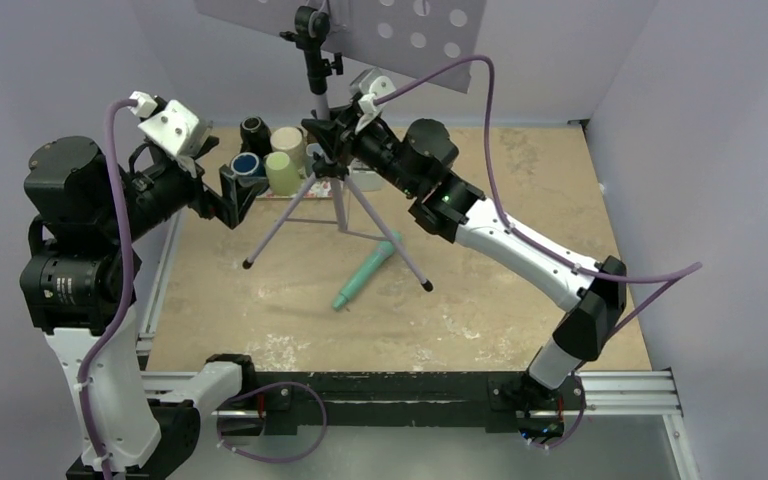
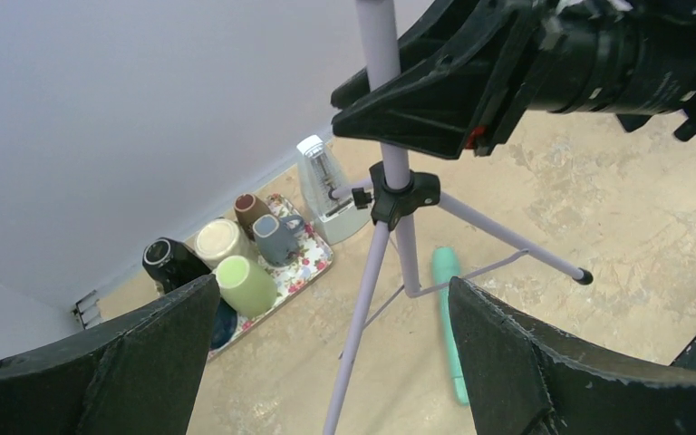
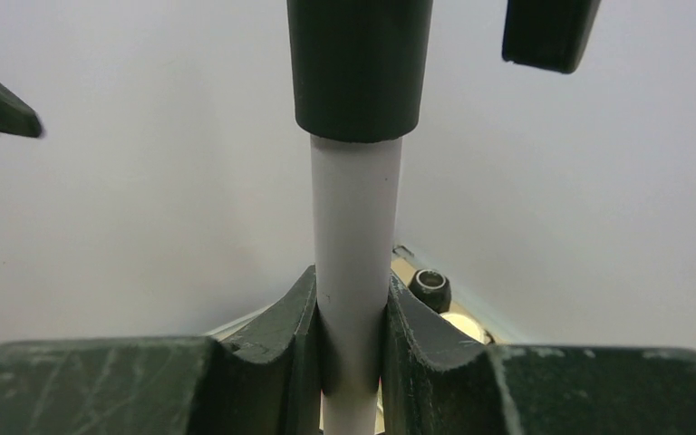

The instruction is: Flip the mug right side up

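Note:
Several mugs stand on a floral tray at the back left: black, cream, green, grey, brown and dark blue. The green mug and the cream mug show flat closed tops, so they look upside down. The dark blue mug shows its open mouth. My left gripper is open and empty, raised just in front of the tray. My right gripper is shut on the tripod's white pole.
A lilac tripod stands mid-table with its legs spread, right of the tray. A teal stick lies on the table under it. A white metronome-like box stands just right of the tray. A perforated board hangs at the top of the tripod.

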Available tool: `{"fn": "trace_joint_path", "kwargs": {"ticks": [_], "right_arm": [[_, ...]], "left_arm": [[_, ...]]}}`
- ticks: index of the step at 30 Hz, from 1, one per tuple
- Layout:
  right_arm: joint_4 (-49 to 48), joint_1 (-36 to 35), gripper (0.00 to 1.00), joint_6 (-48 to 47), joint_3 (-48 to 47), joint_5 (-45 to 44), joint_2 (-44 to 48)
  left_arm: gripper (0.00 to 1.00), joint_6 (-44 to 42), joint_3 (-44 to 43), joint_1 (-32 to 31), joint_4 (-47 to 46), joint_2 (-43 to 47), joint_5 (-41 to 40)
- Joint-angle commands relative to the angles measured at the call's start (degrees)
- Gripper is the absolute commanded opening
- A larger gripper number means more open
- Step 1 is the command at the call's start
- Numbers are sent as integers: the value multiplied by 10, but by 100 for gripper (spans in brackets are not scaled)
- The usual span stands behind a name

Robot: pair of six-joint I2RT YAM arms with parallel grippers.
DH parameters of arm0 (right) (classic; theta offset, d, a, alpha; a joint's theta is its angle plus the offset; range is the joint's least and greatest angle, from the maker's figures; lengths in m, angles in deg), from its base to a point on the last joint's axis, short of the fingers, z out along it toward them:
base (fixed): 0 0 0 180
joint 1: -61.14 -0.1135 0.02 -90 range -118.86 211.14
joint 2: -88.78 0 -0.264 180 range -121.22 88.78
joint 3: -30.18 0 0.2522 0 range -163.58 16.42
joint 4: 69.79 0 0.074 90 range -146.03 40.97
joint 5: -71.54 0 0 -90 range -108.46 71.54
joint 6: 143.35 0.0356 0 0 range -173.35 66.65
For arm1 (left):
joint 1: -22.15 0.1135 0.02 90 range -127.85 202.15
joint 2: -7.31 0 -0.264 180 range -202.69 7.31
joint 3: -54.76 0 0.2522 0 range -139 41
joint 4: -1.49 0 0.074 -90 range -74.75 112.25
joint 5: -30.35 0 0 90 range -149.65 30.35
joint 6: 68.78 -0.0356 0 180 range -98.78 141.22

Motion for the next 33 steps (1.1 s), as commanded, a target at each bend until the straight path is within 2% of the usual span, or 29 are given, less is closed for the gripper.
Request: {"fn": "trace_joint_path", "kwargs": {"ticks": [1,6,11,18,21,25,28,30,33], "right_arm": [[-204,18,0,-80,-31,-25,117],[-174,77,0,-90,-20,-37,170],[-156,139,0,-148,-2,-87,206],[-180,329,0,-175,46,-124,239],[-228,415,0,-141,94,-88,227],[-308,486,0,-117,144,-80,191],[-369,545,0,-62,173,-69,158],[-407,568,0,-34,187,-64,128],[-454,582,0,-44,201,-64,84]], "left_arm": [[100,-16,12,-2,-8,5,11],[100,-15,18,-2,-13,3,17],[100,-17,22,-2,-18,-2,21],[100,-45,82,-3,-1,-6,17],[100,-52,107,-3,5,-8,16],[100,-60,118,-4,8,-9,28],[100,-68,122,-4,12,-9,25],[100,-69,127,-3,13,-11,24],[100,-70,128,-2,14,-14,24]]}}
